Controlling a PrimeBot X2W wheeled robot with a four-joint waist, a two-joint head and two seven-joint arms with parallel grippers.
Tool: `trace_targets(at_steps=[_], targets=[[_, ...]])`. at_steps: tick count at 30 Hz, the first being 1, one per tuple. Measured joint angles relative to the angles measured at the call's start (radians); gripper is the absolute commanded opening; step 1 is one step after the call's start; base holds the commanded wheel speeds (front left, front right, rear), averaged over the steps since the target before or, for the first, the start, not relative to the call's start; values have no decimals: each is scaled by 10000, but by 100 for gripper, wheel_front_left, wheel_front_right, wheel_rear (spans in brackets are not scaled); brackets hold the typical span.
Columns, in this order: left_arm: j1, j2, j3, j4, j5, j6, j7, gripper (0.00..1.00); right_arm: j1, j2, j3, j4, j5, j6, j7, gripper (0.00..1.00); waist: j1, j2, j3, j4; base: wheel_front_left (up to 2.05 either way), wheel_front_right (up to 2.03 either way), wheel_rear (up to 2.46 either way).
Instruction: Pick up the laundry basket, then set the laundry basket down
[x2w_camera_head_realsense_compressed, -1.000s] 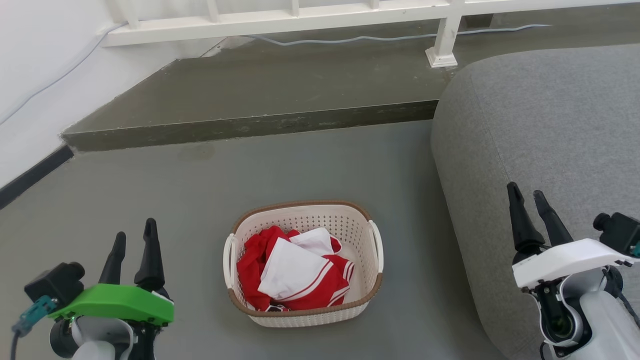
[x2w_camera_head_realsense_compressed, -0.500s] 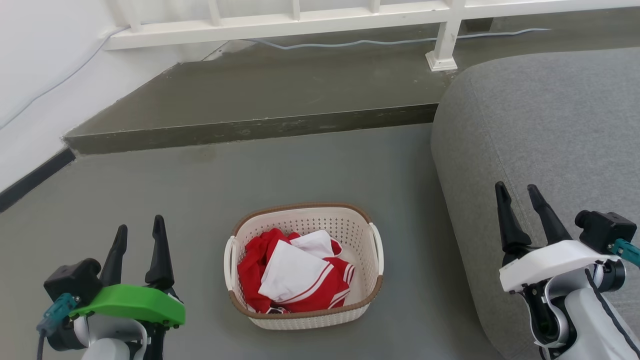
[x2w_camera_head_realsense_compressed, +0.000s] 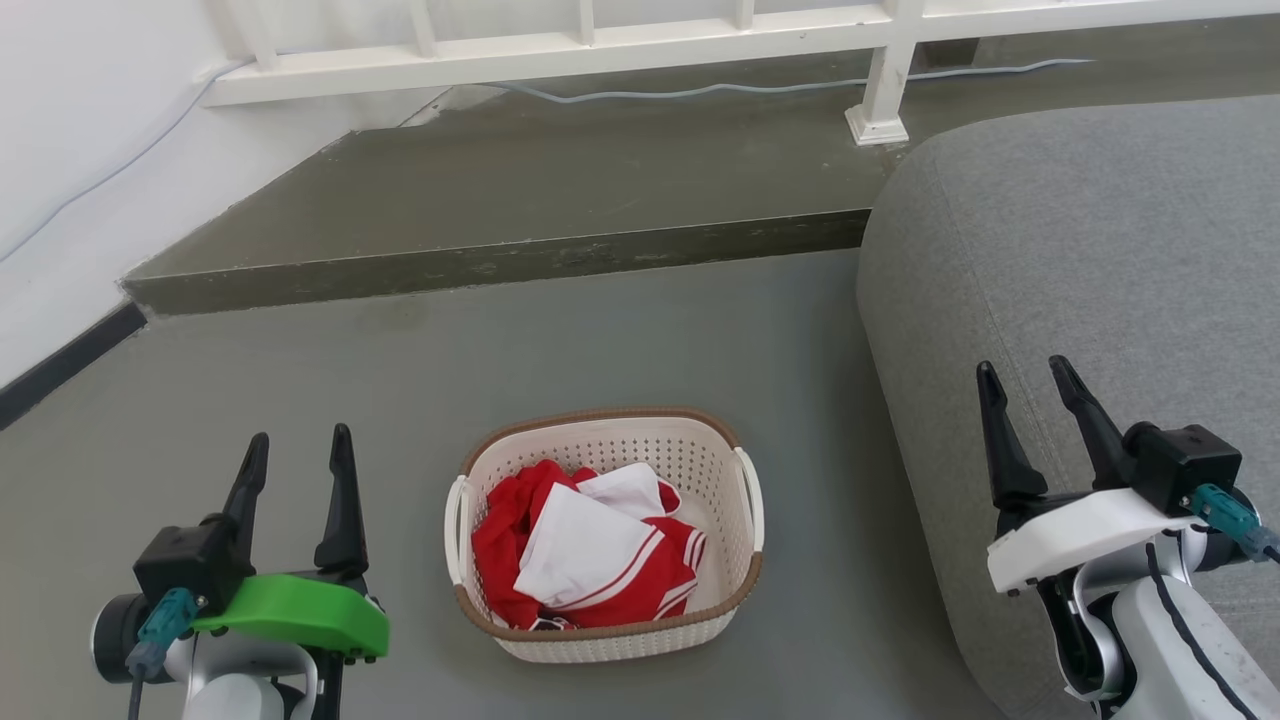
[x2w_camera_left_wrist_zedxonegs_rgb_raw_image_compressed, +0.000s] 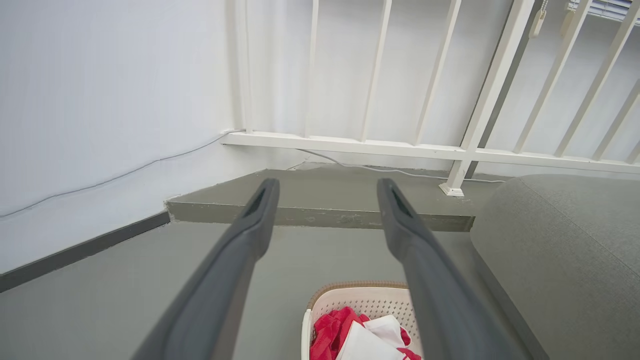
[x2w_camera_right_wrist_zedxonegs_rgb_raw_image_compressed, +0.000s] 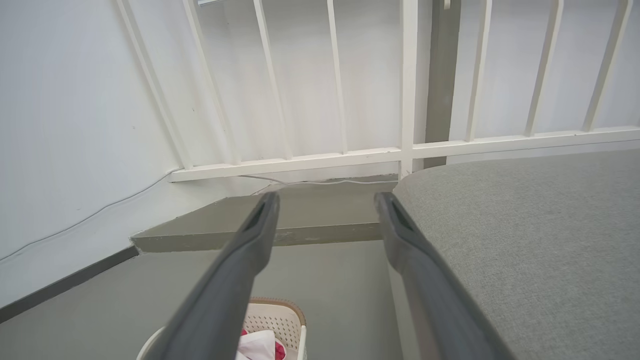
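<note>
Left hand (x2w_camera_head_realsense_compressed: 302, 436) still open; laundry basket (x2w_camera_head_realsense_compressed: 604, 641) rightward, apart.

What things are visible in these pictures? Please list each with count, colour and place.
laundry basket: one, cream with brown rim, on the floor
clothes: one pile, red and white, inside the laundry basket
sofa: one, grey, right of the basket
step: one, dark grey, behind the basket
railing: one, white, on the step
cable: one, pale, along the railing's foot
left gripper: one, dark fingers, open, lower left
right gripper: one, dark fingers, open, before the sofa
</note>
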Motion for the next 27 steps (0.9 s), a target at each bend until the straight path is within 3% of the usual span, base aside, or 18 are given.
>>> trace_targets(at_steps=[27], targets=[[-8, -180, 234, 86, 59, -54, 0, 100, -118, 219, -107, 192, 19, 119, -21, 100, 0, 0, 374, -139, 0, 0, 0]])
